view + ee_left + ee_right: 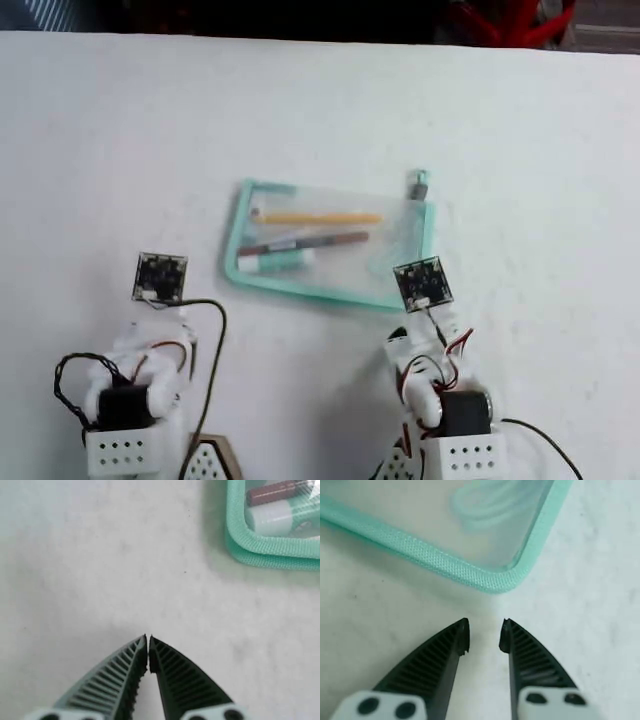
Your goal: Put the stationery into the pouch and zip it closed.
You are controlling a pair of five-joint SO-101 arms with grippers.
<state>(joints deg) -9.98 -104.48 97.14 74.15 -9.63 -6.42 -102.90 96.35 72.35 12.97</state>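
A clear pouch with a mint-green edge point(330, 245) lies flat in the middle of the table. Inside it I see a yellow pencil point(318, 217), a brown pen point(320, 241) and a white-and-green marker point(272, 261). A small zipper pull point(418, 185) sticks out at its far right corner. My left gripper point(148, 639) is shut, resting over bare table a little short of the pouch's corner point(260, 550). My right gripper point(484, 630) is open just in front of the pouch's near right corner point(500, 577), with nothing between its fingers.
The white table point(120, 140) stretches wide around the pouch. Both arm bases point(125, 410) stand at the near edge with loose black cables. Dark floor and something red point(510, 20) lie beyond the far edge.
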